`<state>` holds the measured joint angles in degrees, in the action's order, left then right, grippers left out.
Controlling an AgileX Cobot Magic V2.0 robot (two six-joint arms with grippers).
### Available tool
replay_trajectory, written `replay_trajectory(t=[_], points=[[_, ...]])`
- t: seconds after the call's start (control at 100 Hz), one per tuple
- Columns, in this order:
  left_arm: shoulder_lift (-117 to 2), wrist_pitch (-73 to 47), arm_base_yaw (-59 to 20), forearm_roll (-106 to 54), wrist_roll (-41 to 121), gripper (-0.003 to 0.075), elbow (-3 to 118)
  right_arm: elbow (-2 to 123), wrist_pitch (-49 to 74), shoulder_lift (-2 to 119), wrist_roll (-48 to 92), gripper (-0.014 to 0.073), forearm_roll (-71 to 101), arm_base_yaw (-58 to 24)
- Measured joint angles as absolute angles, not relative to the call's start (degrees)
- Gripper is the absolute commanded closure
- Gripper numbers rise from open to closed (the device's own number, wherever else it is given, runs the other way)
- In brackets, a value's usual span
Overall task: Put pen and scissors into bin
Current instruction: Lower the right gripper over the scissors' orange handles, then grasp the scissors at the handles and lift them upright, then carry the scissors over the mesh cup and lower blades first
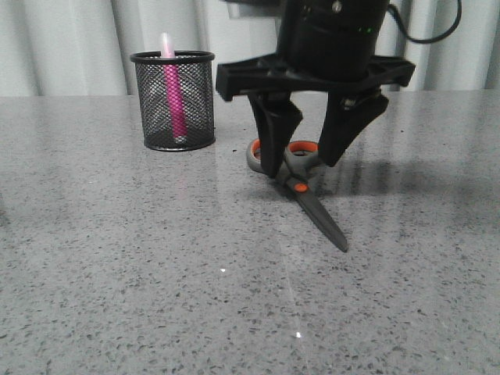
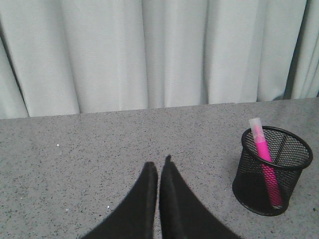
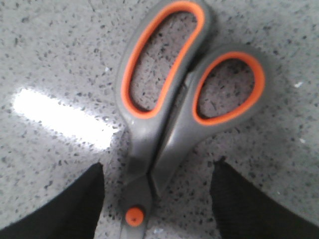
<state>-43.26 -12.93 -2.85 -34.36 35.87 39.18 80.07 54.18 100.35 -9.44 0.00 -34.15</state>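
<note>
My right claw [image 1: 301,162]: fingers apart, straddling the scissors [image 1: 301,187] flat on the surface [image 1: 117,273] beneath, near the pivot. Step: grasping scissors. Next: close, lift. My left claw [image 2: 158,172]: together, idle. Bin [image 1: 173,100] to my left, pen [image 1: 173,90] inside.

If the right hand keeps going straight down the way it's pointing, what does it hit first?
Most likely the scissors. The right hand is open, pointing down, its fingers straddling the shank near the orange pivot. The fingertips themselves would probably meet the table either side.
</note>
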Motion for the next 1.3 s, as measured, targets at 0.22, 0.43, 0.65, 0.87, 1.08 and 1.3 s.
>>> replay_trajectory(t=[0.22,0.43,0.65,0.87,1.08,1.3], points=[[-43.26,-12.93,-2.85,-34.36,35.78,0.0739,39.18,80.07,52.76,101.78,-9.57,0.0270,0.00,-34.28],[-43.26,-12.93,-2.85,-34.36,35.78,0.0739,39.18,80.07,52.56,101.87,-9.71,0.0423,0.00,-34.32],[-43.26,-12.93,-2.85,-34.36,35.78,0.0739,39.09,80.28,53.04,101.87,-8.81,0.0669,0.00,-34.32],[-43.26,-12.93,-2.85,-34.36,35.78,0.0739,39.09,79.77,51.57,97.16,-7.70,0.0670,-1.69,-34.32],[-43.26,-12.93,-2.85,-34.36,35.78,0.0739,39.09,69.90,33.82,81.19,-7.53,0.0670,-2.82,-34.32],[-43.26,-12.43,-2.85,-34.36,35.74,0.0739,39.09,62.09,10.98,75.17,-7.53,0.0670,-3.15,-34.32]])
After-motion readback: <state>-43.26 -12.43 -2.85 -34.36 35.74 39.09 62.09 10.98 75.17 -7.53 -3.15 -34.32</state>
